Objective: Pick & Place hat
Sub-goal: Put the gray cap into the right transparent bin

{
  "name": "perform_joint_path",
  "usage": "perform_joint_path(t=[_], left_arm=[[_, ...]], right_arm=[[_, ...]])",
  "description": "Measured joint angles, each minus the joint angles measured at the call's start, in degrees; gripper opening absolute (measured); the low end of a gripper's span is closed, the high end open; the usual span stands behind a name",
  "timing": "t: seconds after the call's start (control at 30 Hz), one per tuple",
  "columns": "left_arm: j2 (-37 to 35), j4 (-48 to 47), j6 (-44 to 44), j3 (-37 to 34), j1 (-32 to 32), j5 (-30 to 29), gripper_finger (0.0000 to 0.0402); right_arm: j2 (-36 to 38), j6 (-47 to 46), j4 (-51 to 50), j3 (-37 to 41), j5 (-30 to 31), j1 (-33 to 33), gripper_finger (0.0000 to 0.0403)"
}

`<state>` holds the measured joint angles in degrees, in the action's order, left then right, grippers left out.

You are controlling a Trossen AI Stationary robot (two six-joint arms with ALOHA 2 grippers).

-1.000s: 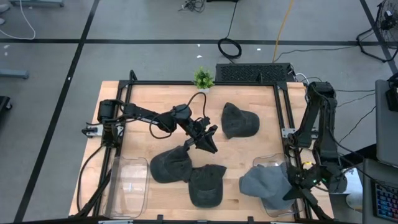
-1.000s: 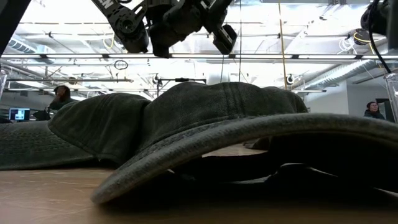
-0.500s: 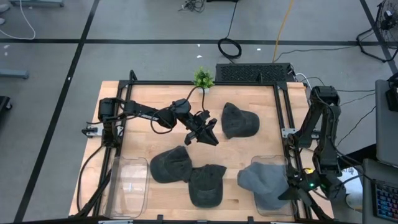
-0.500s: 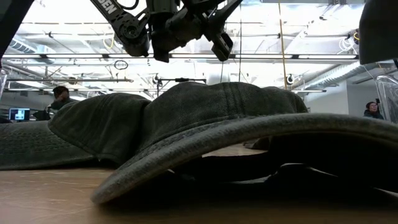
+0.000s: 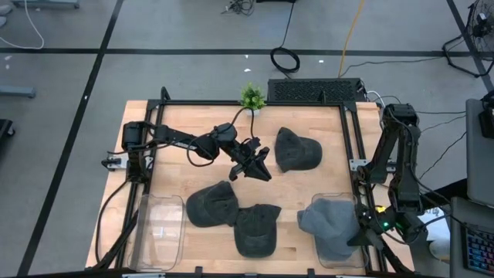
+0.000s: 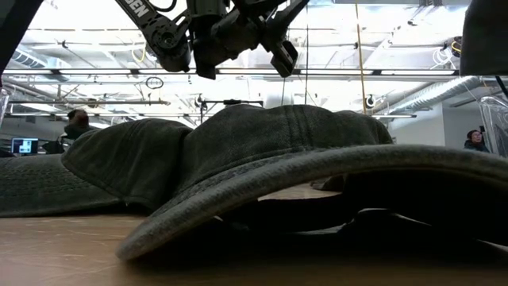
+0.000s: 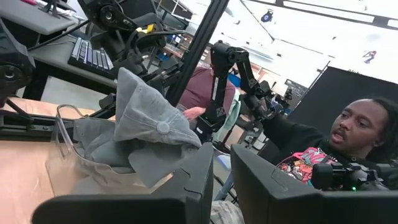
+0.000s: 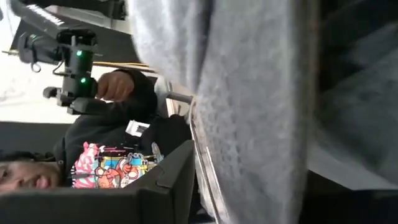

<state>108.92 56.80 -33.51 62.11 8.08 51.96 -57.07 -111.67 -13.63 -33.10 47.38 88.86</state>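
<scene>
A light grey hat (image 5: 330,226) sits in the clear bin (image 5: 343,262) at the table's near right corner. In the left wrist view this hat (image 7: 146,121) stands tilted on its brim inside the bin. My right gripper (image 5: 361,232) is at its right side, fingers parted around its cloth. Three dark hats lie on the wooden table: one far right of centre (image 5: 297,149) and two (image 5: 212,205) (image 5: 257,229) overlapping near the front. My left gripper (image 5: 266,168) hovers over the table's middle, slightly open and empty, pointing toward the right bin. My right gripper has the light grey hat's cloth (image 8: 249,112) between its parted fingers. The cloth lies against one finger (image 8: 168,180). The other finger is hidden behind the cloth, so whether it touches cannot be told. The hat's lower part rests in the bin.
A second clear bin (image 5: 158,232) stands at the near left corner. A small green plant (image 5: 252,96) sits at the far edge. A black frame runs around the table. A person (image 7: 348,143) sits beyond the table's right side.
The light grey hat has shifted in the right bin: the part that reached toward the near edge has drawn back, and the hat now lies more compactly over the bin. My right gripper has rolled beside it.
</scene>
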Motion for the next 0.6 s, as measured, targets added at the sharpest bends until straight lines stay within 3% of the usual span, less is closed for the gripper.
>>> perform_joint_path(t=[0.37, 0.6], left_arm=[[0.00, -0.02, 0.24, 0.00, 0.00, 0.00, 0.0062], [0.00, -0.02, 0.21, 0.00, 0.00, 0.00, 0.0062]], right_arm=[[9.54, -16.18, -15.76, -0.04, -5.57, 0.00, 0.0131], [12.79, -15.51, -18.27, -0.04, -6.88, -1.80, 0.0130]])
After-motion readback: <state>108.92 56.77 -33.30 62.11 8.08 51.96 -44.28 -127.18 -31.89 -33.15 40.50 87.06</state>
